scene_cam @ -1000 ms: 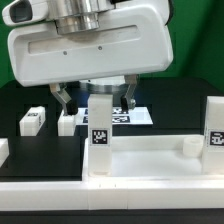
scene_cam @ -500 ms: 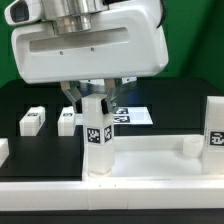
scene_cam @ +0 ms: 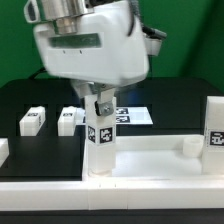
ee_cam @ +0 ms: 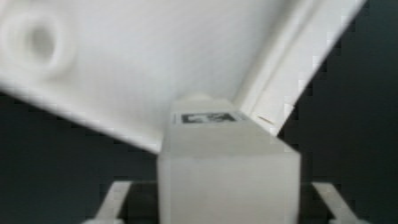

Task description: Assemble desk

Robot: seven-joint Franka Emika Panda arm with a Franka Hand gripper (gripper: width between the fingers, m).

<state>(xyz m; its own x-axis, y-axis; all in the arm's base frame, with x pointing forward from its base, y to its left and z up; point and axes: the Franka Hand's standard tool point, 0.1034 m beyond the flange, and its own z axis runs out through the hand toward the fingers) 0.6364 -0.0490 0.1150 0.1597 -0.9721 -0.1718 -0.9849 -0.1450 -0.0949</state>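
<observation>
Standing upright on the desk slab (scene_cam: pixel 150 160), near its corner at the exterior view's left: one square white leg (scene_cam: pixel 100 140) with a black-and-white tag (scene_cam: pixel 100 137) facing the camera. The gripper (scene_cam: pixel 104 100) straddles the leg's top, fingers (ee_cam: pixel 121 200) set narrowly on either side; they are gripping it. A second leg (scene_cam: pixel 214 133) stands at the slab's far right. Two loose legs (scene_cam: pixel 32 121) (scene_cam: pixel 68 120) lie on the black table (scene_cam: pixel 20 95). The marker board (scene_cam: pixel 138 115) lies behind.
</observation>
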